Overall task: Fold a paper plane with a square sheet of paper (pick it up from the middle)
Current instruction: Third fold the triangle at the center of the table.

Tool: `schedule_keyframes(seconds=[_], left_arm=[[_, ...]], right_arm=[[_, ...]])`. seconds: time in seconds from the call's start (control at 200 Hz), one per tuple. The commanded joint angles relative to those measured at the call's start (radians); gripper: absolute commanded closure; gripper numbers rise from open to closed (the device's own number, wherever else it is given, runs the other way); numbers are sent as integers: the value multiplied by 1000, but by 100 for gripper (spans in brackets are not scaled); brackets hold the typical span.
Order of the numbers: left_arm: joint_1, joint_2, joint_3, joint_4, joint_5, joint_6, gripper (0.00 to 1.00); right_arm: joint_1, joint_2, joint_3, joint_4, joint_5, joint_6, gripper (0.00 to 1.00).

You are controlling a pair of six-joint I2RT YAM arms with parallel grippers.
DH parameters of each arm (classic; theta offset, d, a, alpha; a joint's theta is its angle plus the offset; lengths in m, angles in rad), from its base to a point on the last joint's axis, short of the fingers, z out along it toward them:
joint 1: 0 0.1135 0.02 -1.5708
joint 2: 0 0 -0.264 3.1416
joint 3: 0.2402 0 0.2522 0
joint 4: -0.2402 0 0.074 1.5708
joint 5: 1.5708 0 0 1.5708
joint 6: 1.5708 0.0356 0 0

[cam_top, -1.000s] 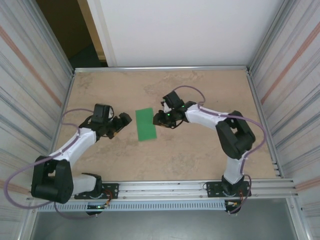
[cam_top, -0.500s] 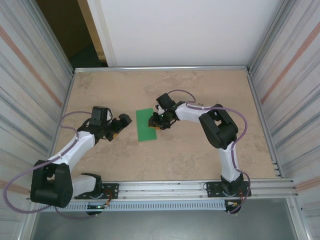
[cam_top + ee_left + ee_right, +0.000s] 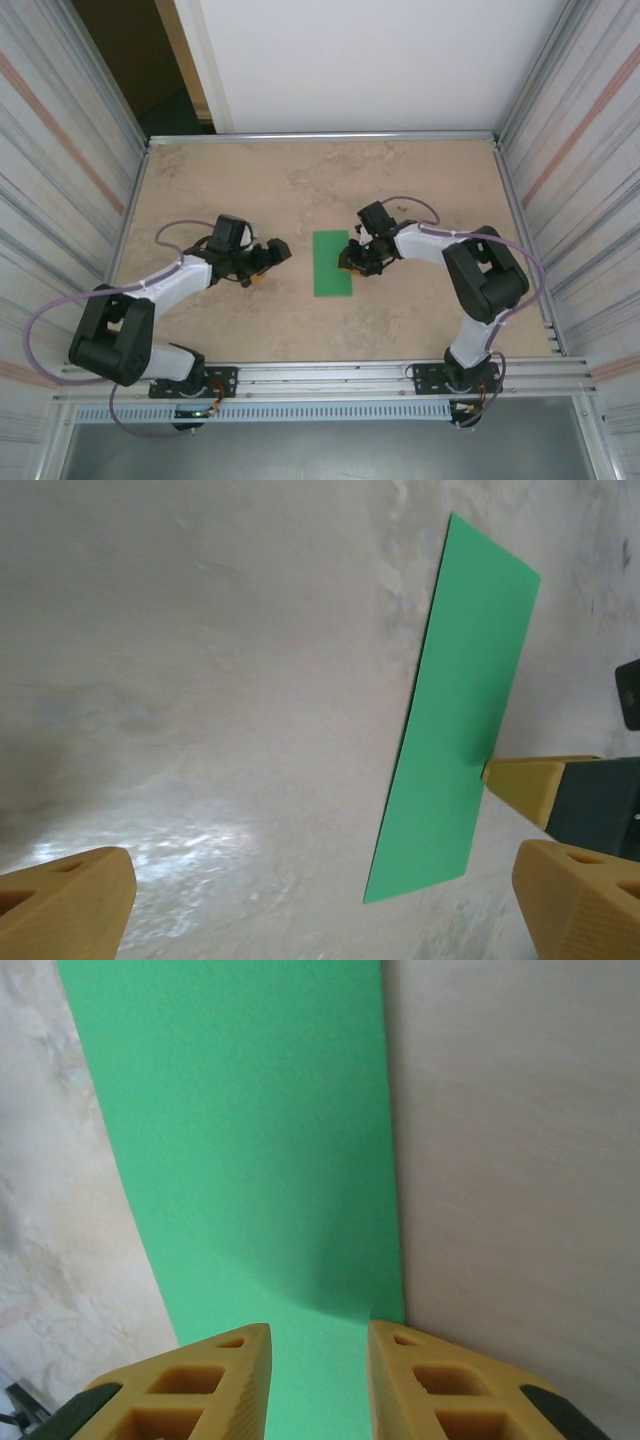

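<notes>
Two tools flank the square sheet of paper (image 3: 332,263), which lies flat near the middle of the counter (image 3: 250,180) and shows a narrow rectangular outline. The right tool (image 3: 350,262) has its fingers narrowly apart, tips at the sheet's 3 o'clock edge, nothing pinched. The left tool (image 3: 272,252) is spread wide at the sheet's 9 o'clock, apart from it.

Hazard: tip pressure at one edge may skid, rotate or buckle the thin sheet, misaligning later creases. Hazard: gripping at the edge, not the middle, may let the sheet droop or slip free.
</notes>
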Motion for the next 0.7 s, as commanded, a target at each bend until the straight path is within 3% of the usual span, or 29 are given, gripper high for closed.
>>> schedule_keyframes(seconds=[0.0,0.095,0.251,0.697], left_arm=[[-53,46,38,77,42,-32,4],[-109,89,48,120,55,-55,6],[-167,154,68,165,67,-94,11],[-205,260,109,206,130,-124,45]], right_arm=[[-28,-97,-20,56,-82,-29,71],[-44,-145,-34,107,-48,-7,74],[-58,-86,-23,117,-61,16,79],[-44,64,19,83,-59,-6,83]])
